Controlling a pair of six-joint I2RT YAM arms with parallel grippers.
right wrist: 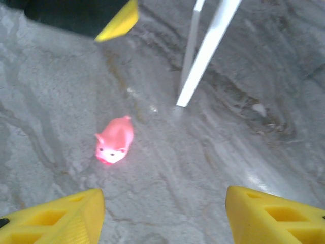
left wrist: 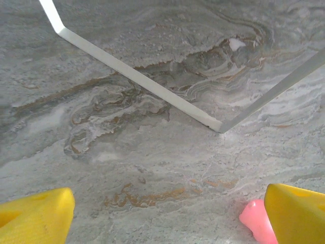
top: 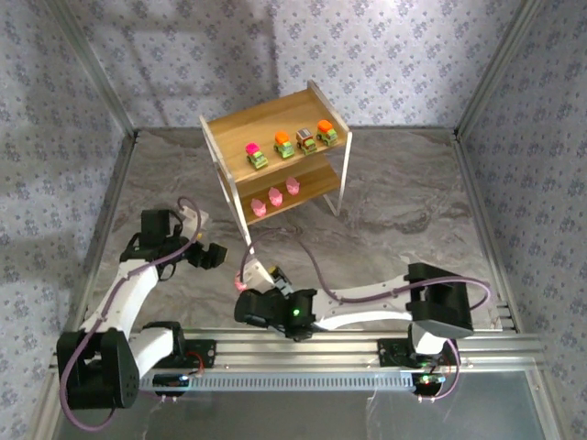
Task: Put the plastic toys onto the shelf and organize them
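The shelf point(top: 275, 124) stands at the back middle of the table. Several little cars, such as the orange-topped one point(top: 326, 133), line its upper tier, and three pink figures point(top: 274, 195) sit on the lower tier. One pink pig point(right wrist: 115, 141) lies on the table, ahead and left of my right gripper point(right wrist: 165, 218), which is open with nothing between its fingers. My left gripper point(left wrist: 167, 213) is open too, with the same pig point(left wrist: 256, 221) just inside its right finger point(left wrist: 299, 211). In the top view the pig point(top: 243, 285) lies between the two grippers.
A white shelf leg point(right wrist: 208, 51) stands just beyond the pig, and the shelf's foot bars point(left wrist: 137, 79) cross the marbled tabletop point(left wrist: 152, 168). The left gripper's yellow finger point(right wrist: 119, 23) pokes into the right wrist view. Metal frame posts edge the table.
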